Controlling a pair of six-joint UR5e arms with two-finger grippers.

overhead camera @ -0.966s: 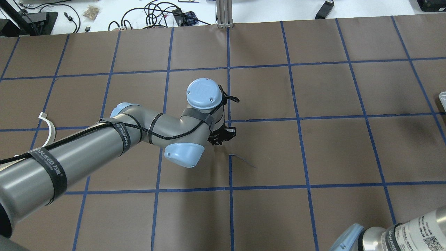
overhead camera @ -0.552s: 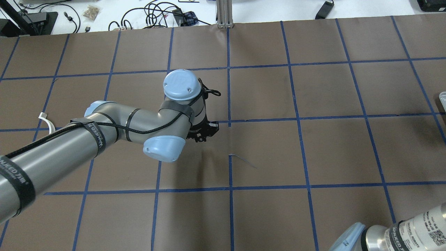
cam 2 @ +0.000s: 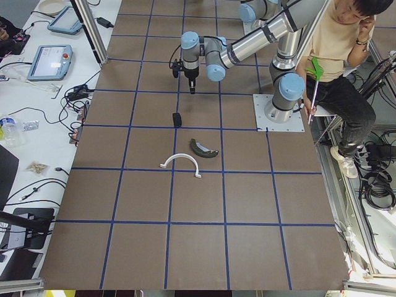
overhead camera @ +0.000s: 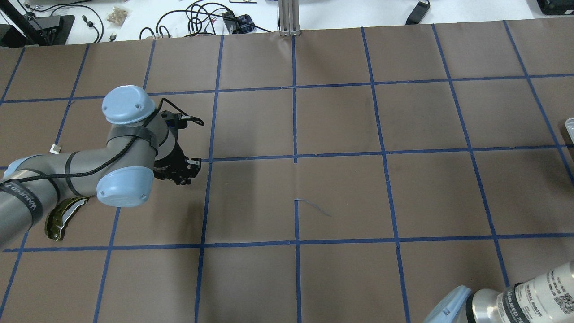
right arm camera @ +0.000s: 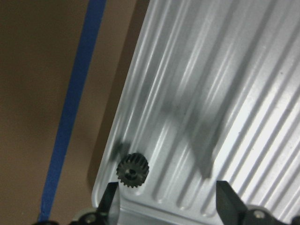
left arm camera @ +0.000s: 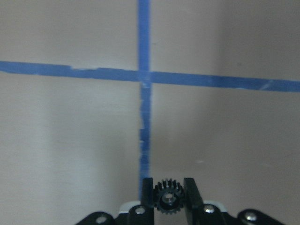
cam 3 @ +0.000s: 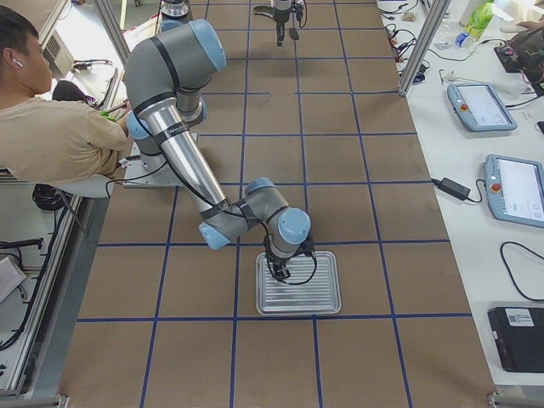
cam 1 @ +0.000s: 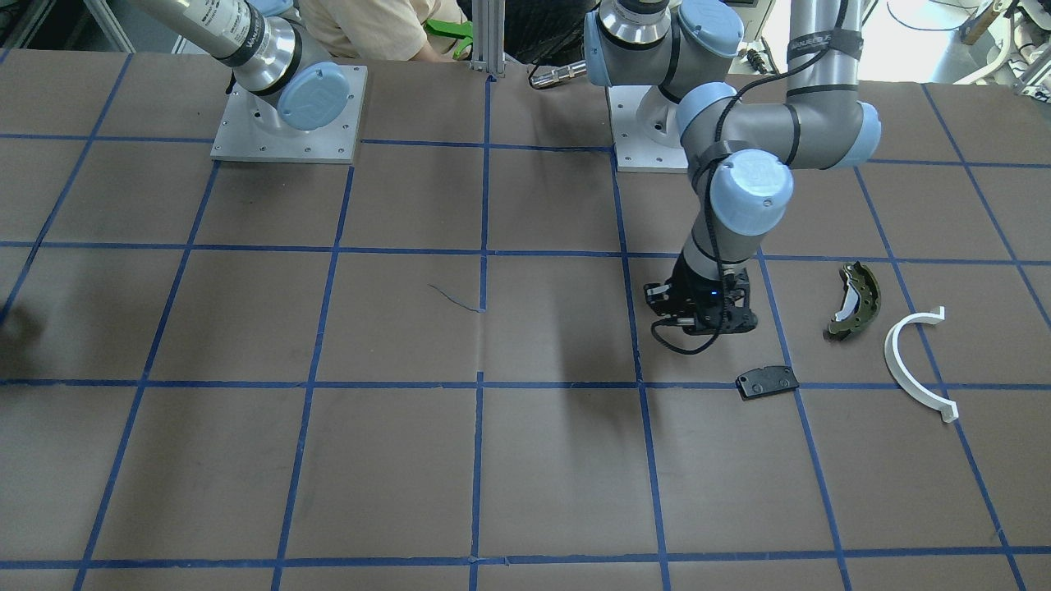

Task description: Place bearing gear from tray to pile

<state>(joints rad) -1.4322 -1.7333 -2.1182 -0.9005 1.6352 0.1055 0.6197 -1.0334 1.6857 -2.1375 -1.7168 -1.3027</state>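
Observation:
My left gripper [left arm camera: 168, 186] is shut on a small black toothed bearing gear [left arm camera: 169, 198] and holds it above the brown table. In the front-facing view the left gripper [cam 1: 700, 322] hangs just beside the pile: a flat black pad [cam 1: 768, 382], a dark olive brake shoe [cam 1: 855, 300] and a white half-ring [cam 1: 915, 361]. My right gripper [right arm camera: 168, 201] is open over the ribbed metal tray [right arm camera: 225, 93]. A second black gear [right arm camera: 132, 171] lies on the tray near its corner, just inside one fingertip [right arm camera: 108, 199].
The tray [cam 3: 299, 293] sits at the table's right end, with the right arm bent over it. Blue tape lines grid the table. A person [cam 3: 59, 127] sits behind the robot's base. Cables and tablets lie beyond the far table edge [overhead camera: 202, 18].
My left arm has swung left across the table with the gear in its grip, from near the table's centre to beside the pile. The brake shoe has come into view.

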